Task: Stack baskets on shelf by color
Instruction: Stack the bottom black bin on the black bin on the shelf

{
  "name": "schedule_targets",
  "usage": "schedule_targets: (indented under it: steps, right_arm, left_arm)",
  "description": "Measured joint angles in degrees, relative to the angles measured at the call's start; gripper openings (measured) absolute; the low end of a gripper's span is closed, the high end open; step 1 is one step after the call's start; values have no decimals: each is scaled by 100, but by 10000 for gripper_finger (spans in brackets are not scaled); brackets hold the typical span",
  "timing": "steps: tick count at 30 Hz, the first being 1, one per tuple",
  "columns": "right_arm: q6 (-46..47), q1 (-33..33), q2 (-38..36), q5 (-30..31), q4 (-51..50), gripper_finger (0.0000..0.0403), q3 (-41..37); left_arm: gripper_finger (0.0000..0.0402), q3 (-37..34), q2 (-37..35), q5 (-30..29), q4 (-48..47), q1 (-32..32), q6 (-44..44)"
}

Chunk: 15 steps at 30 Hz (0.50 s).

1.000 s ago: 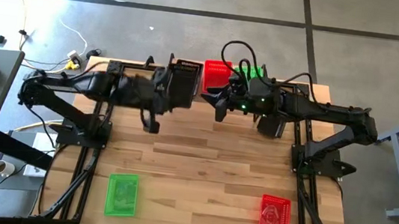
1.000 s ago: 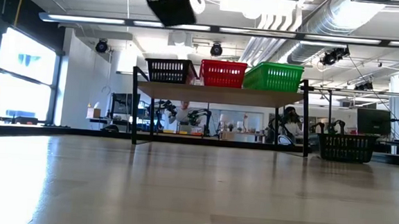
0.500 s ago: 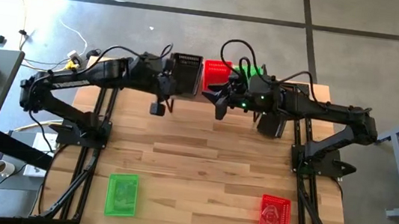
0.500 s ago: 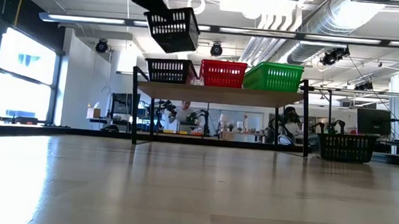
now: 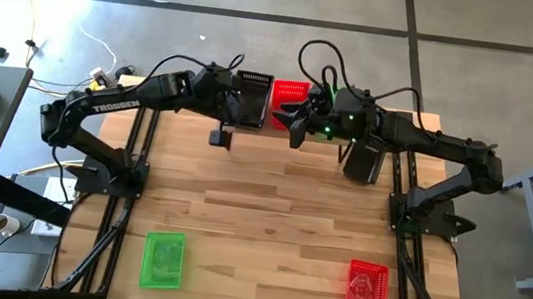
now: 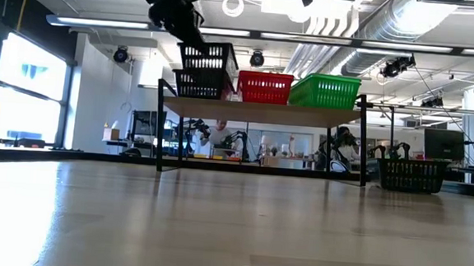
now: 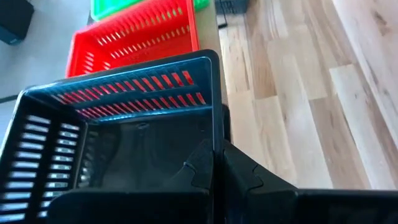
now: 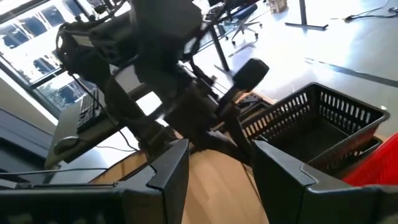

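Note:
The shelf (image 6: pixel 263 111) stands at the table's far edge with a black basket (image 6: pixel 203 85), a red basket (image 6: pixel 264 87) and a green basket (image 6: pixel 325 90) side by side on its plank. My left gripper (image 7: pixel 217 158) is shut on a second black basket (image 6: pixel 209 57), which hangs just above the black one on the shelf. My right gripper (image 5: pixel 295 123) is open in the air beside the red basket (image 5: pixel 290 94), holding nothing. A green basket (image 5: pixel 163 260) and a red basket (image 5: pixel 366 289) lie near the table's front edge. My left gripper holds the black basket by the rim of one side wall (image 7: pixel 216 134). One finger (image 7: pixel 198 169) is inside the basket and the other (image 7: pixel 244 175) outside. The fingers slant down onto it from the table's left. The basket hangs clear of the one below it, opening up and nearly level.
Another black basket (image 6: pixel 412 174) stands on the table to the right of the shelf in the low view. The middle of the wooden table (image 5: pixel 268 220) lies bare between the arms' bases. Both arms reach over the far edge, close together.
My left gripper has carried the black basket toward the far edge and the right, and down. The basket was high and tipped; now it is nearly level just over the black basket on the shelf. The gripper has stayed shut on it.

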Motion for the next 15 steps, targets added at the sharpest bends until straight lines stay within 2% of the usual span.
schedule_targets:
  steps: [15]
  right_arm:
    - [7,-17,0,-115,0,156,0]
  left_arm:
    - [0,2,172,-81,-32,41,-56]
